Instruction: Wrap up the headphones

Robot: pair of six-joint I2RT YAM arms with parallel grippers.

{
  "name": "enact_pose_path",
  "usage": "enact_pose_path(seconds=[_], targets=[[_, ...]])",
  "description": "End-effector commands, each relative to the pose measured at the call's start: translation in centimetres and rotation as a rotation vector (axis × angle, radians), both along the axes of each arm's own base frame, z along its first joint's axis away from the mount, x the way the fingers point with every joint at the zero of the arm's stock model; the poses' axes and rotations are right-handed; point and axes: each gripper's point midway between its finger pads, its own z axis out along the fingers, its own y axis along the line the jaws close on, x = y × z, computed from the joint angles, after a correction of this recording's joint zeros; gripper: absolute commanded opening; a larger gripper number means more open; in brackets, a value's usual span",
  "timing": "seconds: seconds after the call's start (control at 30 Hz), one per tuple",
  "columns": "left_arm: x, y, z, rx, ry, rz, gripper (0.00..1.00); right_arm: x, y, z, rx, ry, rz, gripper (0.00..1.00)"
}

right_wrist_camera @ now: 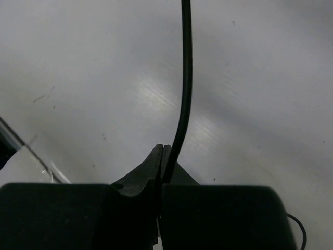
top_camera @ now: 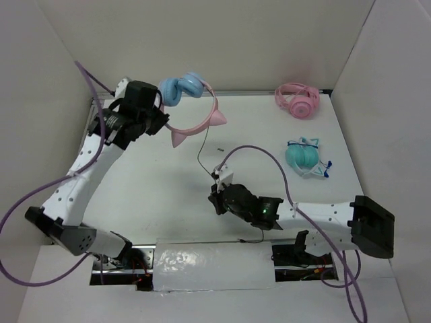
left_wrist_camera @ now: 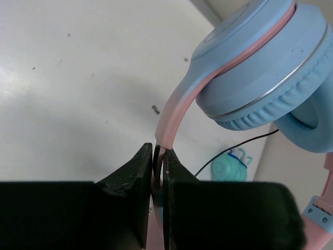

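Over-ear headphones (top_camera: 183,89), pink cat-eared headband, light blue cups: headband pinched between my left jaws. Thin black cable (right_wrist_camera: 185,78): clamped in my right jaws.

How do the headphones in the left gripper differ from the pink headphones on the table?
The held headphones have blue cups and a pink cat-eared band; the pink headphones are all pink. The held headphones hang by the band in the left gripper; the pink headphones lie on the table. The held headphones trail a black cable to the right gripper; the pink headphones show none. Both are over-ear.
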Motion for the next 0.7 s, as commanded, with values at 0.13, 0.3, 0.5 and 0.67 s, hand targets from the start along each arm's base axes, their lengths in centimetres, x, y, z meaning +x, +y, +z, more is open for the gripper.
enact_pose_path(seconds=[0.13, 0.3, 0.5, 0.67], targets=[[4.2, 1.1, -3.9, 0.001, 0.095, 0.116, 0.0, -4.6, -0.7, 5.6, -0.151, -0.132, 0.075, 0.0], [5.6, -0.2, -7.9, 0.077, 0.073, 0.044, 0.0, -4.5, -2.8, 12.7, -0.086, -0.25, 0.063, 0.0], [4.4, -2.9, -8.6, 0.238, -0.097, -0.271, 0.0, -3.3, -5.3, 19.8, -0.05, -0.433, 0.164, 0.0], [2.2, -5.0, -8.3, 0.318, -0.205, -0.413, 0.0, -0.5, -7.8, 22.0, -0.115, -0.483, 0.162, 0.0]])
